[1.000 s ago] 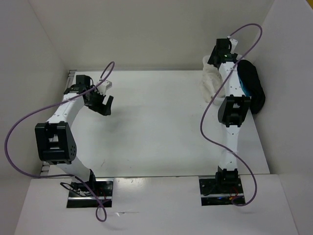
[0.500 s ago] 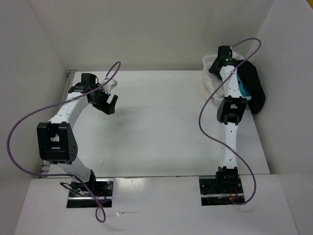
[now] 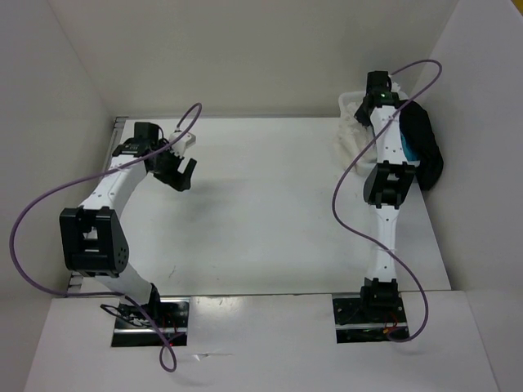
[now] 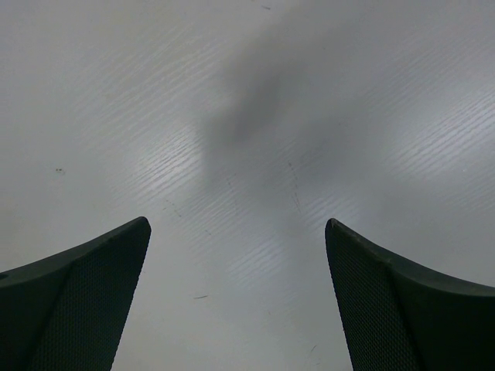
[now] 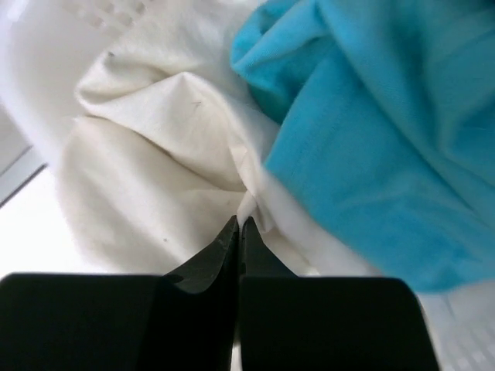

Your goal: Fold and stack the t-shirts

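White table (image 3: 270, 204), white walls (image 3: 245, 57); left fingers (image 4: 77, 309) spread, right fingers (image 5: 220, 259) pinch cream t-shirt (image 5: 155, 170)

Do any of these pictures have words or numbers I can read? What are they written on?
None: no words, numbers or logos can be read in any view.
The cream-white t-shirt, turquoise t-shirt and black t-shirt show only plain cloth.
The table shows no writing either.

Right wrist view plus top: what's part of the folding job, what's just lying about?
Job: cream-white t-shirt, turquoise t-shirt, black t-shirt, right claw shut on the cream-white one.
Lying about: white basket, table, open left claw.
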